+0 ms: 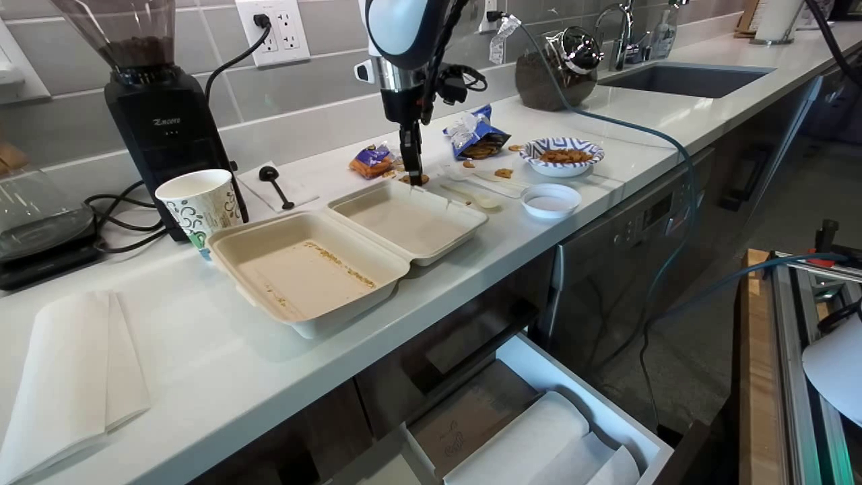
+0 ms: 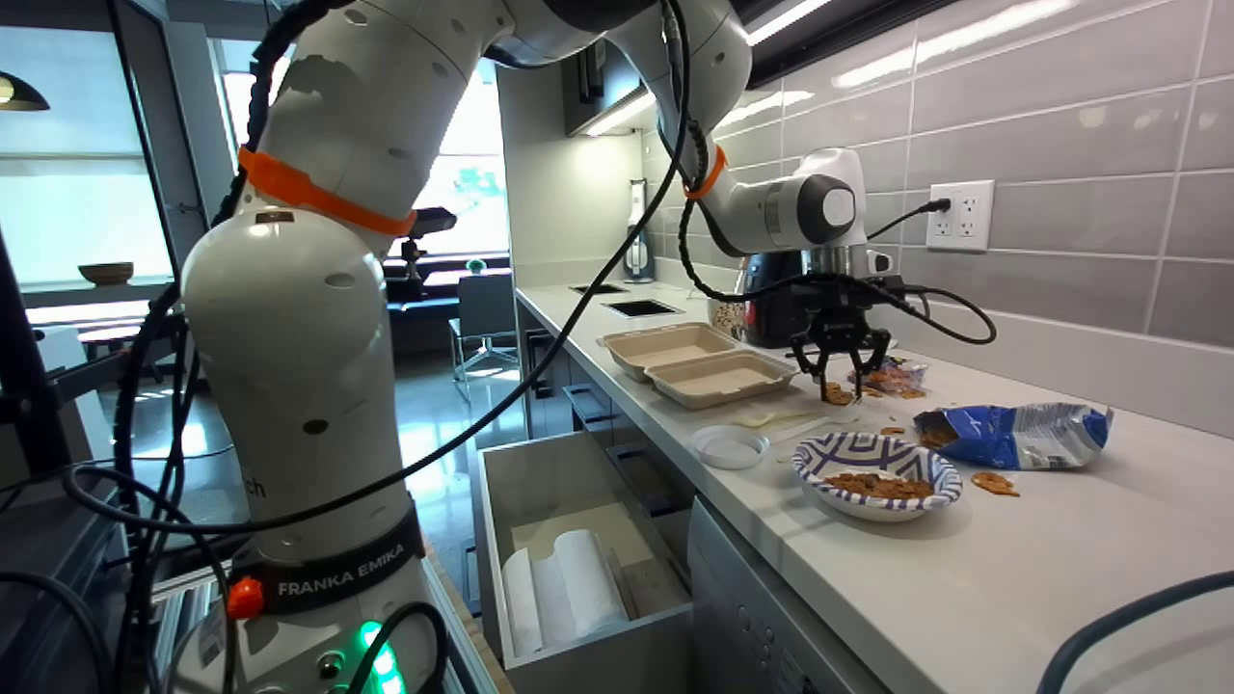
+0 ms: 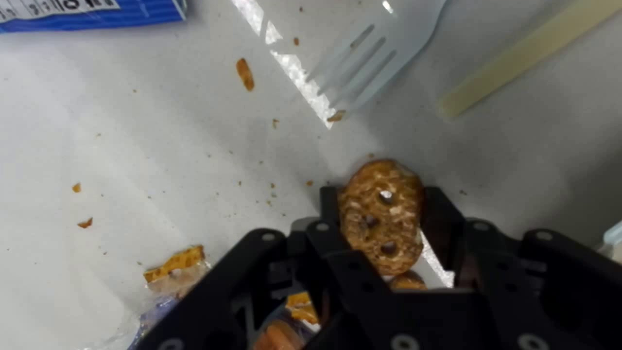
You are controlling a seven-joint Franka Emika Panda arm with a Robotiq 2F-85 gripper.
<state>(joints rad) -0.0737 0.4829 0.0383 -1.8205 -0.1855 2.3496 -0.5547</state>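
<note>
Wrist view, clock centred mid-grip: white counter (image 3: pixel 146 146); black gripper (image 3: pixel 380 204), fingers (image 3: pixel 329 206) at 9 and 3 o'clock; translucent fork (image 3: pixel 406 36), 12 o'clock; pretzel (image 3: pixel 398 223), dead centre, pinched by its two sides: flat, oval, toasted brown, mottled with paler flecks, three holes along its length; orange-brown crumbs (image 3: pixel 245 74), 9 to 11 o'clock.

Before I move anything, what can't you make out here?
Wrist view: underside of the pretzel crisp, facing away.
Wrist view: most of a brown piece, hidden by the gripper.
Wrist view: label on the blue bag, cut off by the top edge.
In an exterior view: top of the coffee grinder, cut off by the top edge.
</note>
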